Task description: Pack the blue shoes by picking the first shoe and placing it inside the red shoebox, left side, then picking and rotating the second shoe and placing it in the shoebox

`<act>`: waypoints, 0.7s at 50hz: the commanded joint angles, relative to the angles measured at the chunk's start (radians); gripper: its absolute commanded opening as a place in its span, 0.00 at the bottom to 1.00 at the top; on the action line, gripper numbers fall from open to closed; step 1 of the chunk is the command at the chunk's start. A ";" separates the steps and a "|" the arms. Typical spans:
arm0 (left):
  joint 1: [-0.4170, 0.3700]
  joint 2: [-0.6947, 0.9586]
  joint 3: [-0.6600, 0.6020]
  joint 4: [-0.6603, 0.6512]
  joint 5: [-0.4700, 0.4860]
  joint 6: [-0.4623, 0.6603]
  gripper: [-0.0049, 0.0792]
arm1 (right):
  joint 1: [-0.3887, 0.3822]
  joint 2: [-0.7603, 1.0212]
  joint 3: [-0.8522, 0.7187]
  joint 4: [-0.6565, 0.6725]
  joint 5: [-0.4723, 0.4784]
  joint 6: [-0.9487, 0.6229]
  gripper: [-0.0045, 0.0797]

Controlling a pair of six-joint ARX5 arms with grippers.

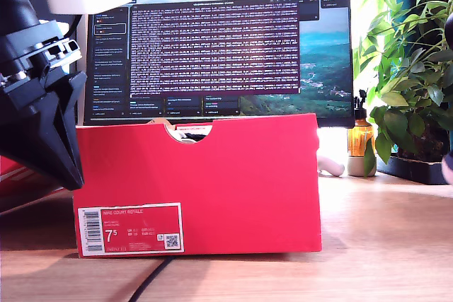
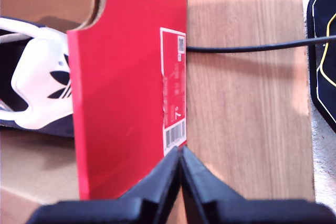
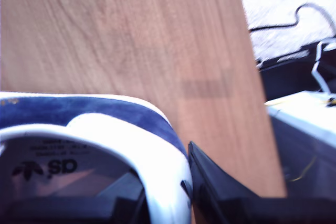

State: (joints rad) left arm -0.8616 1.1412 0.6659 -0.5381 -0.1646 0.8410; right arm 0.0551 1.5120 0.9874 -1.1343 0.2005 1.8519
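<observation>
One blue shoe (image 2: 39,85) lies inside the red shoebox (image 1: 212,189), which stands on the table (image 1: 382,245) in front of a monitor (image 1: 226,40). The first end effector (image 2: 180,153) hangs fully closed and empty just outside the box's labelled wall. The second end effector (image 3: 184,182) grips the other blue shoe (image 3: 105,129) by its collar above the table.

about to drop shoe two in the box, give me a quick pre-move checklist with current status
1. First shoe inside the box: ok.
2. My second gripper shut on the second shoe, at its collar: ok.
3. My first gripper shut, holding nothing, by the box's label wall: ok.
4. Room left in the box for shoe two: cannot tell.
5. Second shoe rotated correctly: cannot tell.
6. Cable running from the box's base: ok.
</observation>
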 commanded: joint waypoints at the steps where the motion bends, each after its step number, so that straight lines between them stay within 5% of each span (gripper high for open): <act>1: -0.003 0.003 0.004 0.008 0.005 -0.006 0.04 | 0.012 -0.018 0.045 -0.009 0.025 -0.034 0.04; 10: -0.003 0.003 0.004 0.008 0.005 -0.006 0.04 | 0.017 -0.034 0.123 -0.064 0.092 -0.211 0.04; 35: -0.003 0.003 0.004 0.008 0.005 -0.006 0.04 | 0.017 -0.034 0.441 -0.109 0.174 -1.068 0.04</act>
State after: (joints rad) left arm -0.8616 1.1412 0.6659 -0.5381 -0.1646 0.8410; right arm 0.0673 1.5116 1.3792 -1.2518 0.3733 0.8280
